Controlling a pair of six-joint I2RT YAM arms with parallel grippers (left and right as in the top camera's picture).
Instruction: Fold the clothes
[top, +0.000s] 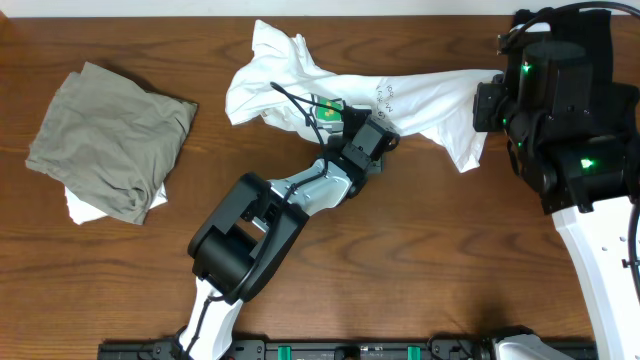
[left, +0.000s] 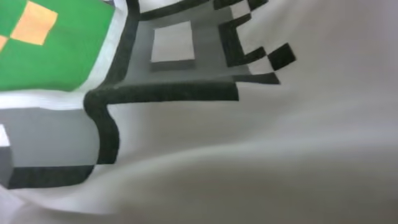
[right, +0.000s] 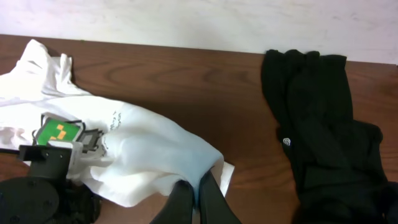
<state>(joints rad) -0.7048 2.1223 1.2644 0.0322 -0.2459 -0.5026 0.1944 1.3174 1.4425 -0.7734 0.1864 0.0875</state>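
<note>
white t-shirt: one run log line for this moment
stage: unfolded | white T-shirt: bunched on table | left gripper: at its green print, jaws unclear | right gripper: shut on its edge

The T-shirt (top: 290, 80) lies across the table's (top: 420, 260) far middle - left gripper (top: 336, 114) on it, right gripper (right: 198, 194) at its right end - with a pile (top: 110, 140) of 2 garments well left.

Bright, even light; T-shirt (left: 261, 168) blurred (left wrist).
</note>
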